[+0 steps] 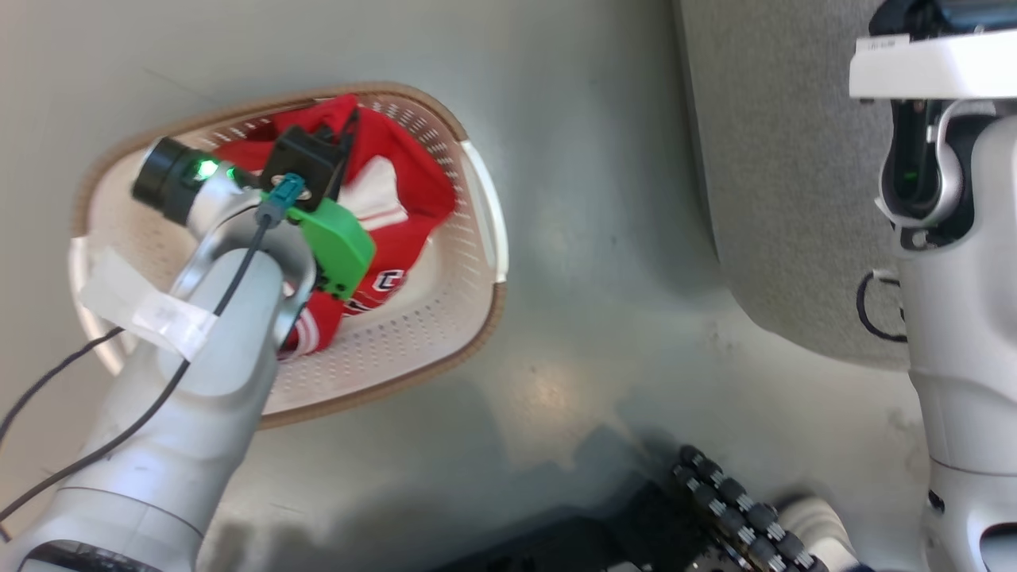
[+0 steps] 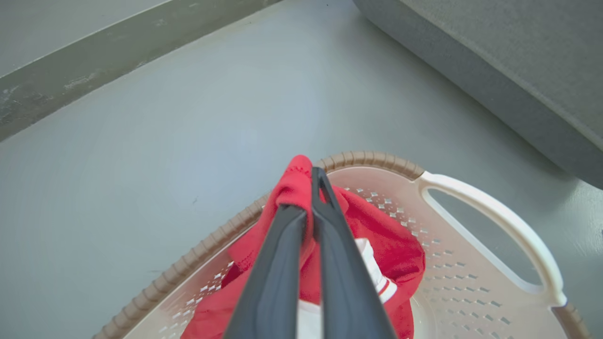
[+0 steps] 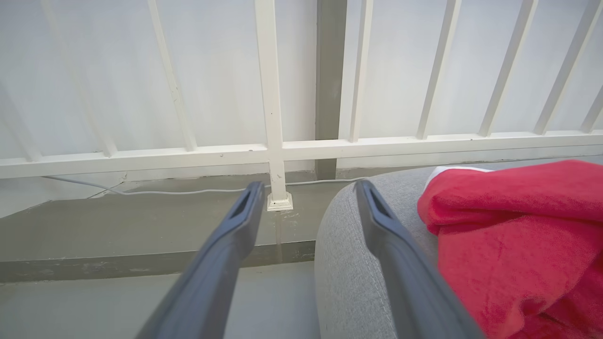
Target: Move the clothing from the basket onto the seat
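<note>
While the left gripper (image 2: 308,197) pinches a raised fold of the red jersey (image 2: 386,240) between jaws pressed together, the rest of that garment, with its white stripe trim, lies heaped inside the basket (image 2: 367,158). The basket stands on the grey floor (image 2: 188,117), near the seat (image 3: 348,263). The right gripper (image 3: 306,189) hangs over the seat's rounded corner, fingers spread wide and empty, just beside a plain red garment (image 3: 518,226) lying on the cushion.
</note>
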Controlling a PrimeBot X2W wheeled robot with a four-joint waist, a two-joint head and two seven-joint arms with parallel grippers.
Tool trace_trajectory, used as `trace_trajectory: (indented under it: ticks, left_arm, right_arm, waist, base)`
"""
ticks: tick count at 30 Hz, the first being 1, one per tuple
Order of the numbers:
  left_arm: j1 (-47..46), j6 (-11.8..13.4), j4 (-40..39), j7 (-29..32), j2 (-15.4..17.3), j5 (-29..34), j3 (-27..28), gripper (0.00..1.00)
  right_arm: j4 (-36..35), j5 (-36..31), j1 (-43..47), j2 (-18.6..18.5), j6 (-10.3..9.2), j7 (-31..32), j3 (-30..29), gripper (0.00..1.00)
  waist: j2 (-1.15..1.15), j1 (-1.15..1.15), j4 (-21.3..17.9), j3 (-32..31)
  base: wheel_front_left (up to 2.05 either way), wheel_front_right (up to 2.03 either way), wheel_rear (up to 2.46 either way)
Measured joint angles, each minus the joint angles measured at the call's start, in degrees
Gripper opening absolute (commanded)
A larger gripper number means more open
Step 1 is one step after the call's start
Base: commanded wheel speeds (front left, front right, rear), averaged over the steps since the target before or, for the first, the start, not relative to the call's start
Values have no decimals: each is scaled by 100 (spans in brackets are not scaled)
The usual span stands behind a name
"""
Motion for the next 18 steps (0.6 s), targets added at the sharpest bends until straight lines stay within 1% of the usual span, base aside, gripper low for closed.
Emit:
trace_trajectory:
  ticks: [7, 10, 14, 18]
  left_arm:
    - [4, -1, -393, -46, -93, -34, -5, 0]
    - [-3, -3, -633, -52, -172, -67, 9, 0]
    - [-24, -3, -725, -52, -199, -112, 56, 0]
    - [-82, -3, -844, -69, -225, -260, 144, 0]
  right_arm:
    - [282, -45, 311, -98, 43, 0, -78, 100]
    - [506, -45, 554, -115, 48, 1, -129, 100]
    - [642, -45, 715, -147, 52, 0, -182, 100]
    - [765, -45, 866, -183, 99, 0, -187, 100]
  waist:
    - [0, 0, 294, -507]
    - [0, 0, 516, -891]
    - [0, 0, 691, -1212]
    - [0, 0, 855, -1538]
  base:
    - [0, 0, 0]
    - [0, 0, 0]
    - [0, 0, 0]
    - [0, 0, 0]
